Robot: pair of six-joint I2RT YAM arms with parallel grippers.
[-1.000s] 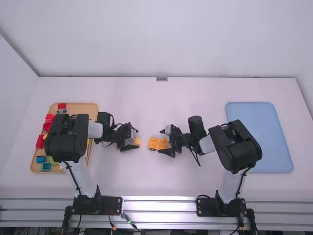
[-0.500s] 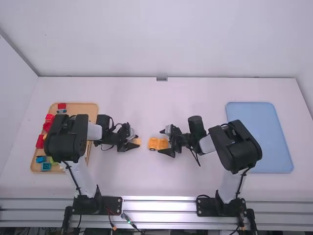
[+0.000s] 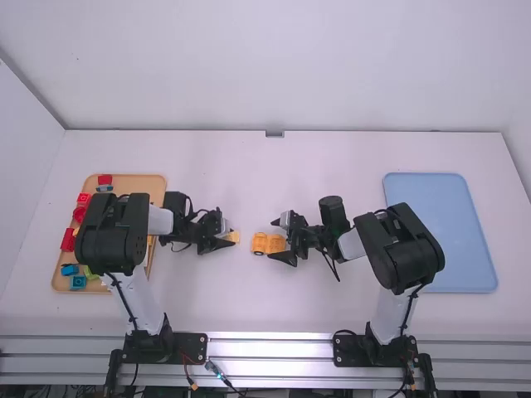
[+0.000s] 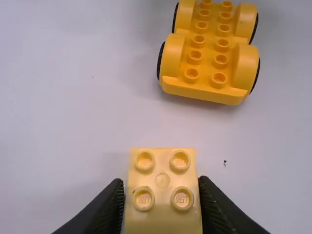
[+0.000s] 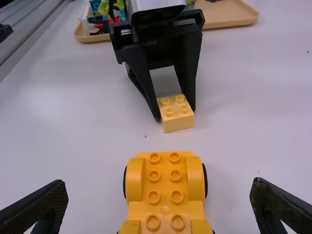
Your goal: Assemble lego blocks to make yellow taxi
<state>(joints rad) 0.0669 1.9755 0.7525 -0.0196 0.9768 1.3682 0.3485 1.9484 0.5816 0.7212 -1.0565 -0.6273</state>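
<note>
Left of the middle of the frame, my left gripper (image 3: 229,235) is closed on a pale yellow two-by-two brick (image 4: 162,190). The fingers touch two opposite sides of it, and its four studs show between them. I can't tell whether the brick touches the white table (image 3: 241,303).

Near the centre of the frame sits the yellow wheeled car base (image 3: 267,243), two rows of studs facing up. It lies just to the right of my brick, with a gap between the two. My right gripper (image 3: 274,240) is spread wide at the right end of the base, one finger to each side, gripping nothing.

At the far left is a tan tray (image 3: 148,182), partly hidden by my left arm (image 3: 113,234), with red bricks (image 3: 68,240) and blue bricks (image 3: 78,282) in it. A light blue tray (image 3: 440,236) lies on the right.
</note>
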